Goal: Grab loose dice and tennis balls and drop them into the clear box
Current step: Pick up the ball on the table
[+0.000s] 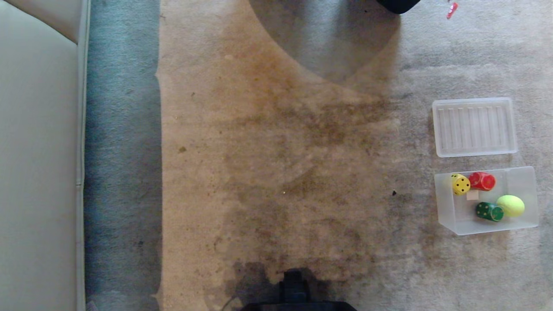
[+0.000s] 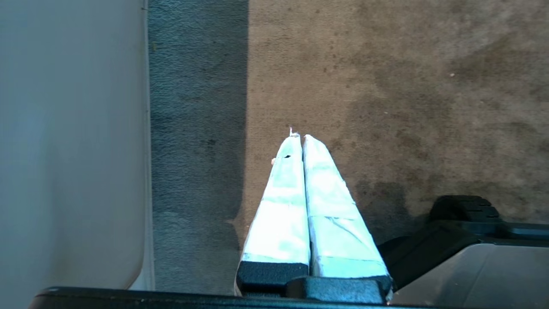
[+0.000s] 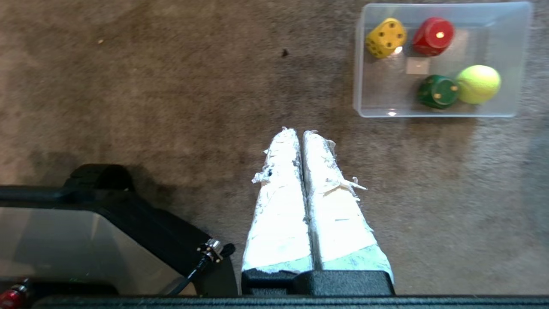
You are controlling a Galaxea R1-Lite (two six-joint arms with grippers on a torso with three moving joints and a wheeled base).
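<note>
The clear box (image 1: 529, 177) is seen on the carpet (image 1: 276, 142) toward its right edge in the head view, with a flat ribbed lid (image 1: 474, 126) lying just beyond it, apart from it. Inside the box a yellow die (image 1: 460, 183) and a red die (image 1: 482, 181) are found along the far wall, close together, while a green die (image 1: 489, 211) and a tennis ball (image 1: 510, 205) rest touching each other near the front wall. No loose die or ball is visible on the open carpet, and no beige die can be found in any view. The left gripper (image 2: 299, 136) is held clenched and empty over the carpet near a pale cushioned edge (image 1: 39, 155); the right gripper (image 3: 299, 131) is likewise clenched on nothing, hanging over bare carpet short of the box's near wall. Neither arm shows in the head view. The collecting is judged largely done, so the step in hand is best treated as a search: the surrounding floor should be scanned before any reach is begun, the fingers should be opened wide ahead of a descent, and anything found should be released well inside the walls, clear of the pieces already lodged there.
</note>
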